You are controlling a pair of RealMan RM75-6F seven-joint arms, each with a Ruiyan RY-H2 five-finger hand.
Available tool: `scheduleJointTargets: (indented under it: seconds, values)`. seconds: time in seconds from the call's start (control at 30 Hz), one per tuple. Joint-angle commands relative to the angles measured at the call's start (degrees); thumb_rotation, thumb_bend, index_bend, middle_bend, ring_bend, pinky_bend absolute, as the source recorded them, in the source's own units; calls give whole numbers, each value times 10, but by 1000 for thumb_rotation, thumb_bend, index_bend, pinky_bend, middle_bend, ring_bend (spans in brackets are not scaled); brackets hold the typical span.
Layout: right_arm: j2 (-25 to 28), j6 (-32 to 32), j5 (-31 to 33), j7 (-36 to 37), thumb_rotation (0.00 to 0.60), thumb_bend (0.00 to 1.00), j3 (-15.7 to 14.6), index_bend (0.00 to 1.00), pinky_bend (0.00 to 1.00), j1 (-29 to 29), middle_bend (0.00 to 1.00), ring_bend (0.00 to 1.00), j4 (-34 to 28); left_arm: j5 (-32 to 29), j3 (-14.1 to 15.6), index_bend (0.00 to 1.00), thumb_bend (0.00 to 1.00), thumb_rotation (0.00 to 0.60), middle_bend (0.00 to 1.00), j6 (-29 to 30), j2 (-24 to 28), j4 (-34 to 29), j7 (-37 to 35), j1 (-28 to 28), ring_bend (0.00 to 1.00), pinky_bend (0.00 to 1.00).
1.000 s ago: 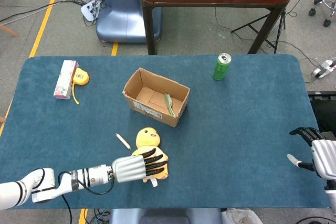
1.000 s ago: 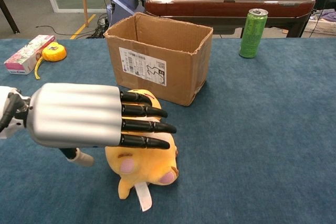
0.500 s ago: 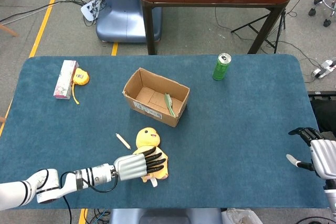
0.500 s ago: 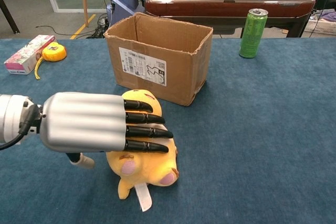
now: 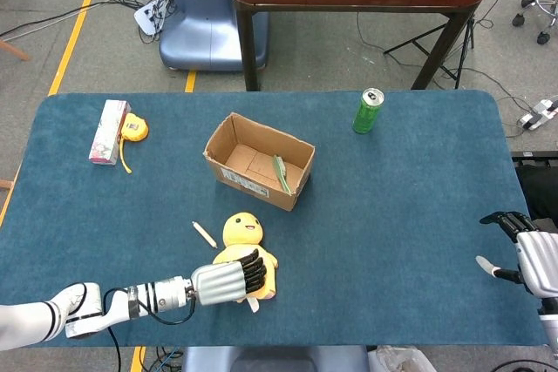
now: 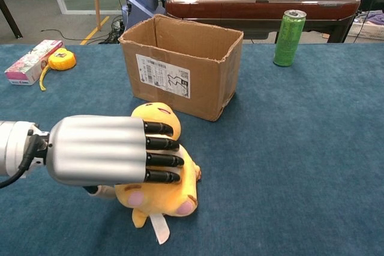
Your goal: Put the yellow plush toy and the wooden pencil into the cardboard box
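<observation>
Two things await boxing: the yellow plush toy lies near the table's front edge, left of centre, and the wooden pencil lies just beside it on its left; the cardboard box stands open-topped just behind them, toward the middle of the table; a green strip already leans inside it.

Left hand lies over the toy's lower body, fingers curling down onto the plush, though whether they have it gripped I cannot tell; right hand hangs at the table's right edge, fingers apart, holding nothing.

By my reckoning the toy is light and soft and will squash under the fingers, so the round body is the place to close on, not the dangling tag; the pencil is thin, stiff and flat on the cloth, likely awkward to pinch.

Green can stands near the back edge, right of the box; pink packet and yellow tape measure sit by the back left corner; none blocks the short path to the box, only its near wall needs clearing.
</observation>
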Motion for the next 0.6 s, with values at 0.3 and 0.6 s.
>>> scheduleJointTargets:
  seconds: [0.3, 0.6]
  values:
    - [-2, -5, 4, -2, 600, 145, 1, 344, 469, 2, 332, 239, 1, 7, 14, 444, 544, 600, 426, 58, 1, 12, -30, 7, 287, 368]
    - [-4, -7, 4, -5, 600, 145, 0, 344, 469, 3, 331, 239, 1, -20, 10, 479, 614, 600, 472, 98, 31, -44, -39, 32, 314, 413]
